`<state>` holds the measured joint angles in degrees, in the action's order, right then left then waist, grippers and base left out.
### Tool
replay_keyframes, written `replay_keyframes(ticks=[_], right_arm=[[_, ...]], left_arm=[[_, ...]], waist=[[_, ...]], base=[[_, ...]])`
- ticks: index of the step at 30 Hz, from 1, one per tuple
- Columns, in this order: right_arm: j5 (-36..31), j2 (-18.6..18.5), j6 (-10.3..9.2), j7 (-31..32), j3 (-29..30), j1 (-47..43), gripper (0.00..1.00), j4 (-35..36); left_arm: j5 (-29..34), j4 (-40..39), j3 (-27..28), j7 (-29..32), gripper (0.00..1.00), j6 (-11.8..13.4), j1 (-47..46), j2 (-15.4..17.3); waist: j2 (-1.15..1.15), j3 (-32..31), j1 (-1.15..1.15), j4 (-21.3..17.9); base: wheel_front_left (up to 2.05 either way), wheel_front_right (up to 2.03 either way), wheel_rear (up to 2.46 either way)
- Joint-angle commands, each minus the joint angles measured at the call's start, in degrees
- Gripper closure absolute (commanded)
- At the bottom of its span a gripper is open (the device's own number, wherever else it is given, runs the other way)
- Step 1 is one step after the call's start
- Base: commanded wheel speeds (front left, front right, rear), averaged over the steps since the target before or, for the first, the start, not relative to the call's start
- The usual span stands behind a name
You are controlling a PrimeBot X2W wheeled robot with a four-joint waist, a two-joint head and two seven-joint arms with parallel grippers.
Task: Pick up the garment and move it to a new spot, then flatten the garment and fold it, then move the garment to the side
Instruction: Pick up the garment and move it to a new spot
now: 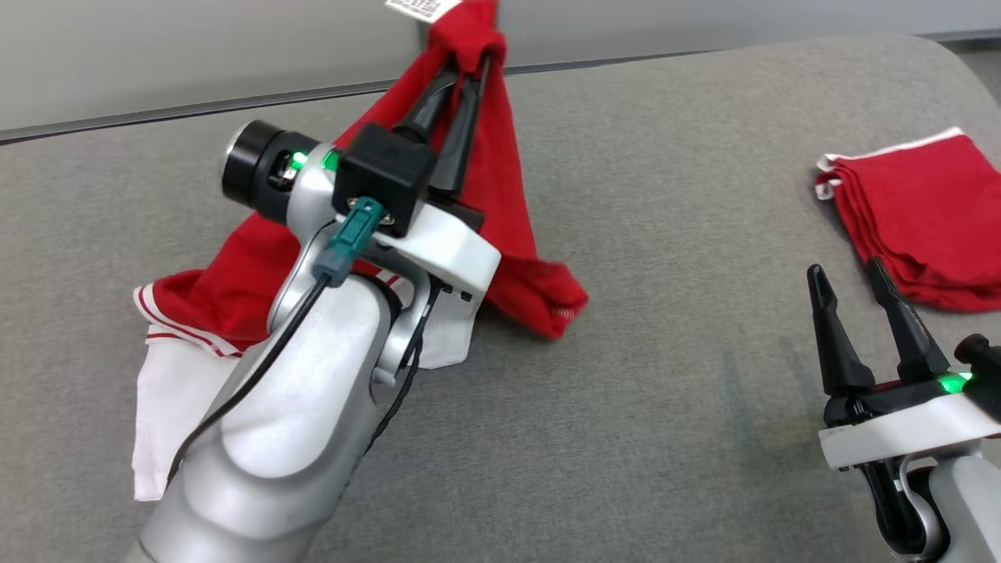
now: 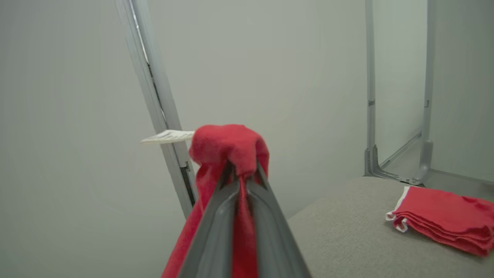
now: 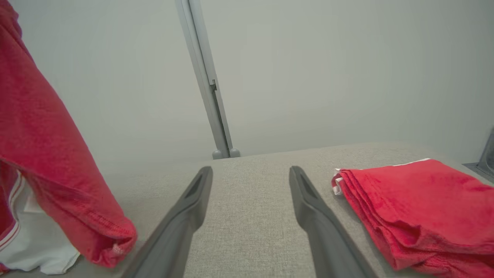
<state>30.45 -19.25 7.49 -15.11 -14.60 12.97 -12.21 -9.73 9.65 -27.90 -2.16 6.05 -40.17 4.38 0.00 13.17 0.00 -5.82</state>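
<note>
The left gripper [image 1: 473, 62] clamps the red garment's [image 1: 508, 199] raised end; the right gripper's [image 1: 846, 270] jaws stand apart.

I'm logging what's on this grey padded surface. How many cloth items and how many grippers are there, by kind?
Lifted red-and-white garment: 1
Folded red garment: 1
Grippers, the left gripper and the right gripper: 2
Total: 4
</note>
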Motion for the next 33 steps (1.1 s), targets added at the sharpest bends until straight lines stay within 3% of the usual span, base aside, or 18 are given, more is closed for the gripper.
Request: replay_keyframes(ticks=[1, 4, 7, 8, 9, 15, 21, 24, 28, 33], right_arm=[[0.5, 0.18, 0.0, -0.05, -0.18, 0.95, 0.0, -0.19], [1.07, 0.6, -0.01, -0.04, -0.9, 1.88, 0.0, -0.69], [1.54, 1.15, -0.01, -0.05, -1.62, 2.7, 0.0, -1.32], [1.72, 1.25, -0.01, -0.04, -1.78, 2.85, 0.0, -1.67], [1.74, 1.41, -0.01, -0.05, -2.01, 3.01, 0.0, -1.93], [1.61, 1.92, 0.0, -0.04, -2.21, 3.37, 0.0, -2.57], [1.14, 0.99, 0.0, -0.05, -1.3, 1.94, 0.0, -2.09], [0.4, 0.64, -0.01, -0.04, -0.24, 0.8, 0.0, -0.95], [-0.88, -0.32, -0.01, -0.04, 0.33, -0.8, 0.0, -0.08], [-2.18, -1.04, 0.0, -0.04, -0.18, -2.79, 0.0, 0.11]], left_arm=[[-0.69, 1.9, -0.59, -0.99, 1.0, 0.0, -2.34, -0.41], [-2.34, 8.05, -4.25, -3.21, 1.0, 0.49, -6.32, -1.22], [-8.55, 11.74, -10.88, -5.36, 1.0, 1.51, -9.94, -1.46], [-11.25, 12.76, -13.09, -6.04, 0.87, 2.34, -10.87, -1.39], [-14.4, 13.91, -15.02, -6.45, 0.0, 3.44, -11.58, -1.28], [-25.2, 20.07, -23.2, -10.99, 0.0, 9.93, -15.83, -1.28], [-28.35, 23.81, -23.55, -12.86, 0.0, 12.86, -16.97, -1.38], [-26.54, 23.35, -19.77, -13.05, 0.0, 13.75, -15.06, -1.16], [-22.36, 18.96, -13.41, -12.99, 0.0, 14.14, -8.56, 1.82], [-18.88, 10.6, -5.5, -13.0, 0.0, 12.47, 3.9, 5.19]], waist=[[0.0, 2.38, 0.0, -4.32], [0.0, 3.38, 0.0, -7.24], [0.0, 3.83, 0.0, -9.93], [0.0, 3.86, 0.0, -10.62], [0.0, 3.83, 0.0, -11.18], [0.0, 3.76, 0.0, -11.77], [0.0, 2.93, 0.0, -7.99], [0.0, 1.72, 0.0, -4.52], [0.0, -0.35, 0.0, 0.68], [0.0, -3.56, 0.0, 6.37]], base=[[0.0, 0.0, 0.0], [0.0, 0.0, 0.0], [0.0, 0.0, 0.0], [0.0, 0.0, 0.0], [0.0, 0.0, 0.0], [0.0, 0.0, 0.0], [0.0, 0.0, 0.0], [0.0, 0.0, 0.0], [0.0, 0.0, 0.0], [0.0, 0.0, 0.0]])
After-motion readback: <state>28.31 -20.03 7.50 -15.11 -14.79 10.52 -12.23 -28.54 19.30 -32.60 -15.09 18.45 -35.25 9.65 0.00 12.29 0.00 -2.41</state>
